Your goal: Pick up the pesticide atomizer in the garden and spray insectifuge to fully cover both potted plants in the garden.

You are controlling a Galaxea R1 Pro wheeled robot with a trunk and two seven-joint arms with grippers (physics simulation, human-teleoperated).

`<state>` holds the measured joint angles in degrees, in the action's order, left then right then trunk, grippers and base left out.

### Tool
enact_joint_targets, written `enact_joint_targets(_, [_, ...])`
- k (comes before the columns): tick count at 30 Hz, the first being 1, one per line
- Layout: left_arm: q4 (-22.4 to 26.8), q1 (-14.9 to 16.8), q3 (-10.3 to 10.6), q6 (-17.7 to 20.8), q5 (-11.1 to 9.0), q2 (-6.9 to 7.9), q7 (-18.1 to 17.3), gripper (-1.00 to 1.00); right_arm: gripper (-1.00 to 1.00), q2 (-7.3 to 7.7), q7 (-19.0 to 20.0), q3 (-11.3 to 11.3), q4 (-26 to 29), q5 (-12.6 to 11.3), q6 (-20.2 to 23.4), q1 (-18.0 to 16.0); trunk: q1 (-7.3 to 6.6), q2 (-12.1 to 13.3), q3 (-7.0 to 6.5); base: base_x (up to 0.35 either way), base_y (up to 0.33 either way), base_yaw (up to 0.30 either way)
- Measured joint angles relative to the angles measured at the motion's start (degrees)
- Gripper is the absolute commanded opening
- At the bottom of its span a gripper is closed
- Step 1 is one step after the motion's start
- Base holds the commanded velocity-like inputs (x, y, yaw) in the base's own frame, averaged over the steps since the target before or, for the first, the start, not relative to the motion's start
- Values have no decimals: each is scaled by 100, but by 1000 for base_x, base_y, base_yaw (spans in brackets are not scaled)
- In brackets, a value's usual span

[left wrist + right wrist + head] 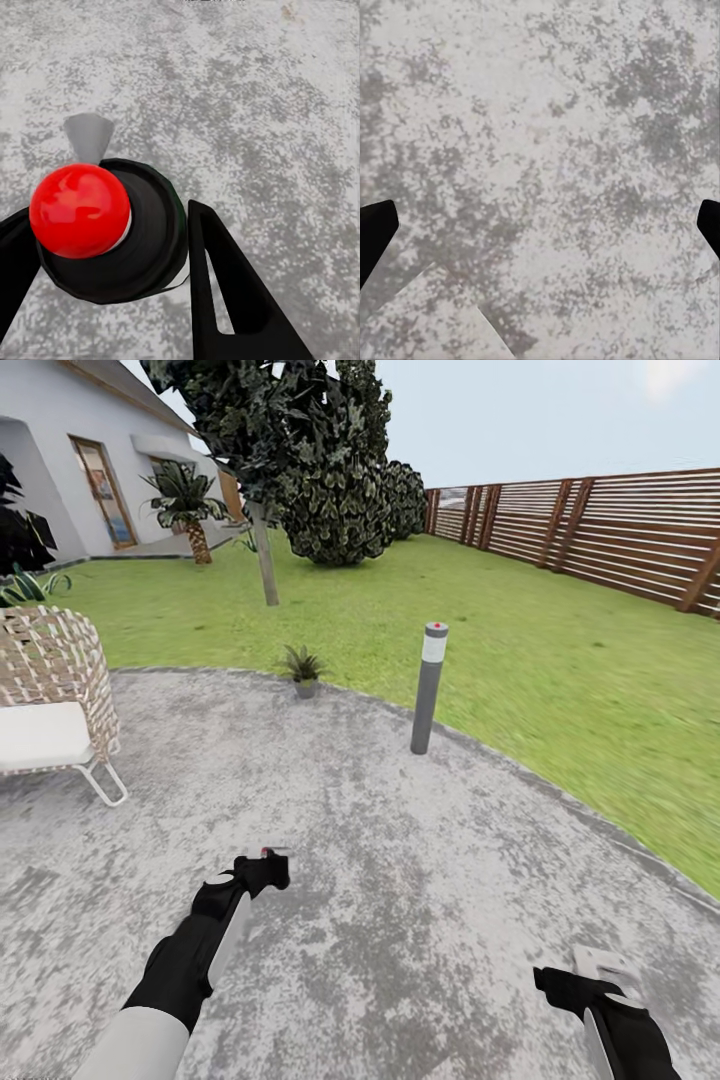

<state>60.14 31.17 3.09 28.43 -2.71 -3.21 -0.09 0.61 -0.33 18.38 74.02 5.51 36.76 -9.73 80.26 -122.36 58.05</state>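
Your left gripper (112, 247) is clamped on the pesticide atomizer (112, 229), its red top (79, 211) facing the wrist camera, above the stone patio (400, 880). It looks light, rigid and smooth, so it could slip or twist; hold it around the dark body, not the cap. The right gripper (540, 225) has its jaws wide apart, holding nothing. 1 potted plant (303, 666) sits at the patio edge. No writing is readable.

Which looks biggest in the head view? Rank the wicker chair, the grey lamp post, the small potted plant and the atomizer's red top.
1. Wicker chair, largest, though it is cut by the frame edge.
2. Grey lamp post.
3. Small potted plant, farther away, so its true size is unsure.
4. Atomizer's red top, a speck in the left claw.
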Motion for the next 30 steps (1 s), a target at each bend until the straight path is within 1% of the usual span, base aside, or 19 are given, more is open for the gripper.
enact_joint_targets(15, [0,0,0,6,-2,-3,0,-100,100,-1,0,-9,-5,8,0,0,-1,0,-122,15,6,97])
enact_joint_targets(30, [1,0,-1,4,-2,-4,0,-100,100,0,0,-10,-6,8,-2,0,-3,0,-244,242,195,96])
